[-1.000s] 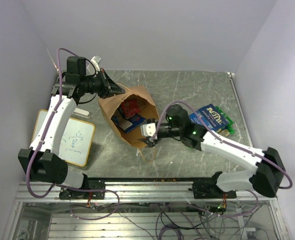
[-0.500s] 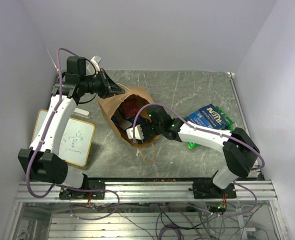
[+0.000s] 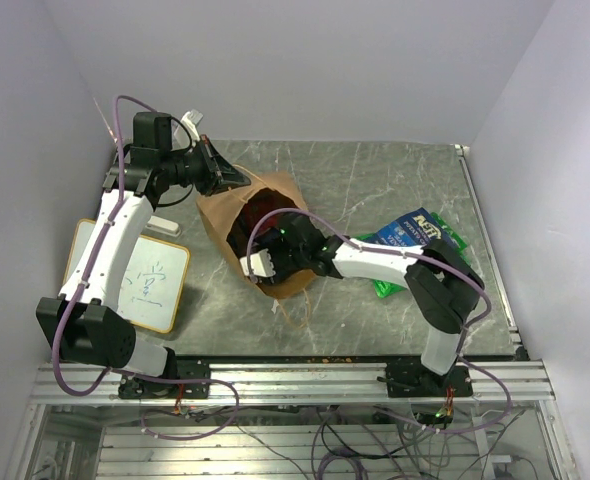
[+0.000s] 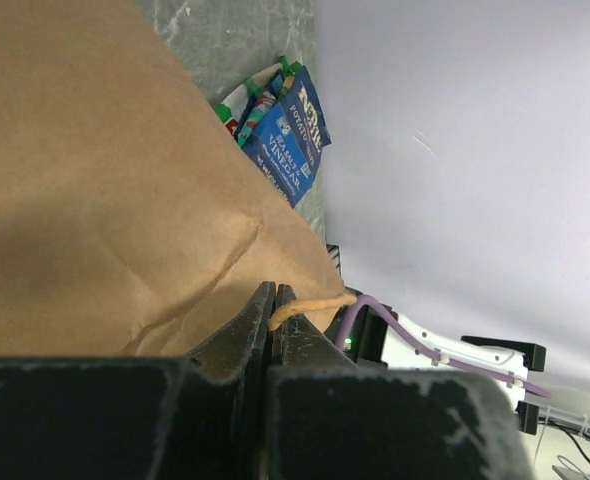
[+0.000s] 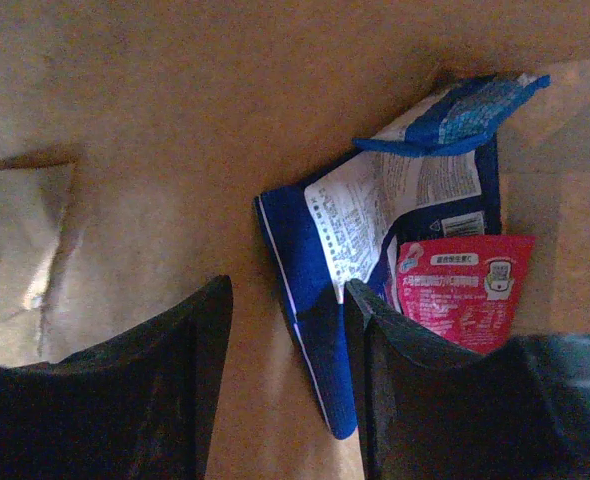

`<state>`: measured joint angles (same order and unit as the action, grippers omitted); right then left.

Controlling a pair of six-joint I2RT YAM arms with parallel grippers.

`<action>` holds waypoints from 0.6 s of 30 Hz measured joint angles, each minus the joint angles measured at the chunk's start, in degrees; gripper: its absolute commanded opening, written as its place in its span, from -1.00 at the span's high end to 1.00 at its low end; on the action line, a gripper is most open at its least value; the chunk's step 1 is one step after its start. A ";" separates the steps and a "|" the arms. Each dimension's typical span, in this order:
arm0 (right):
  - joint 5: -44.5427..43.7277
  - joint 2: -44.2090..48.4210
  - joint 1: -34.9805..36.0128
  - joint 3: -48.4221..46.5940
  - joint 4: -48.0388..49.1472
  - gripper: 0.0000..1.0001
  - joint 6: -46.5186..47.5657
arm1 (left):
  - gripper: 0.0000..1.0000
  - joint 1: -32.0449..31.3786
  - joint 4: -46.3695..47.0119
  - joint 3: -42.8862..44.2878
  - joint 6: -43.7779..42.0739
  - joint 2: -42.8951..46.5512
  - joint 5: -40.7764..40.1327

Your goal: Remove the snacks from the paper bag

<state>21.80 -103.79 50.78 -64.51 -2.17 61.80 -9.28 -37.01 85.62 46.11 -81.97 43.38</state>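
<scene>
Pulling the next packet out cleanly depends on the paper bag (image 3: 213, 218) not shifting. It sits at the left-centre of the table (image 3: 375, 180) with its mouth open, so I'd leave the left hold alone. The left arm reaches up the far-left side, with the left gripper (image 4: 274, 295) clamped together on the bag's string handle. The right arm stretches low across the table with its forearm over the lip. The right gripper (image 5: 287, 300) is deep inside, fingers apart and straddling the edge of a blue packet (image 5: 375, 230), nothing pinched yet. Suggest closing on that one only, then backing straight out, because the small red packet (image 5: 460, 290) touches it and could drag along. A second blue packet (image 3: 415, 232) and a green packet (image 3: 387, 288) lie on the table to the right of the bag.
</scene>
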 measured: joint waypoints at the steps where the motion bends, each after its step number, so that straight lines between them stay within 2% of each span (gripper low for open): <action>1: -0.42 -0.52 -0.02 -0.02 0.26 -0.02 0.02 | 0.86 0.00 0.13 0.00 0.04 0.00 0.00; 13: -4.76 -7.67 -0.57 -2.84 7.54 -0.05 -1.36 | 0.86 -2.10 -1.33 0.46 -1.57 -0.28 0.42; 15: -6.45 -9.46 -0.59 -3.61 9.62 0.04 -2.23 | 0.86 -3.08 -1.70 1.09 -1.92 -0.79 0.42; 18: -8.63 -11.65 -0.85 -4.92 12.07 0.31 -3.30 | 0.86 -3.96 -2.08 1.60 -2.43 -1.38 0.44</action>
<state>13.17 -115.44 49.93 -69.43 9.89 58.50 -13.23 -39.09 87.22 43.68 -83.35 43.81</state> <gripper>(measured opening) 0.464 0.074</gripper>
